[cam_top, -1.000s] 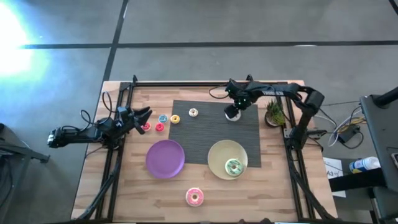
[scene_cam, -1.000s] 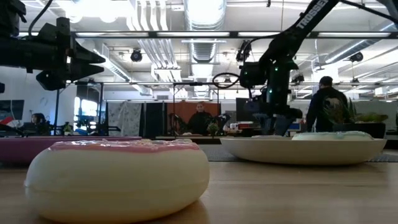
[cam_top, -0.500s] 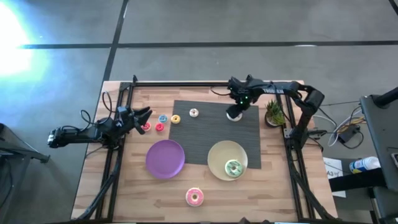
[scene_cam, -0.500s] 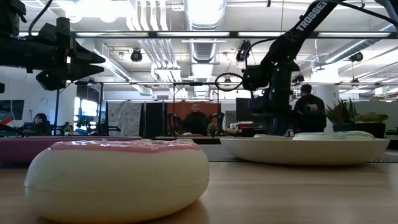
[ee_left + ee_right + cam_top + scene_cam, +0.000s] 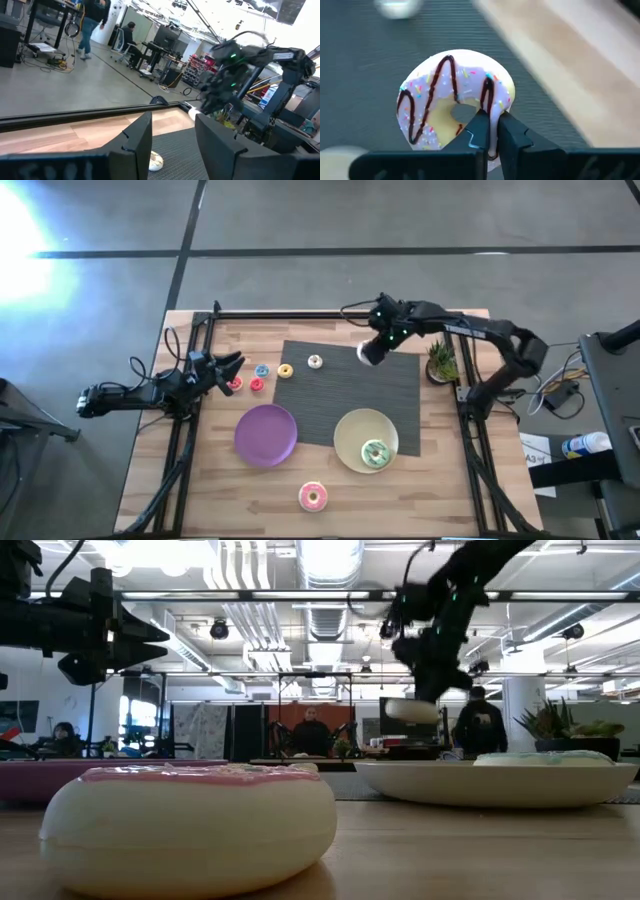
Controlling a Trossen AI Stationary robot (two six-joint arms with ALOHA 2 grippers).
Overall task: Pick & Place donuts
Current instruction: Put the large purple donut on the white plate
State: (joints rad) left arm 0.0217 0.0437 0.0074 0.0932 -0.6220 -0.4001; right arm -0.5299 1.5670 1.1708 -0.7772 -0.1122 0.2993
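White-brown donut (image 5: pixel 454 107) hangs pinched by its rim between the closed fingers of the right gripper (image 5: pixel 490 131), lifted above the dark mat (image 5: pixel 330 400), arm stretched out long. Left gripper (image 5: pixel 172 137) waits over the table's left side, fingers parted, empty.
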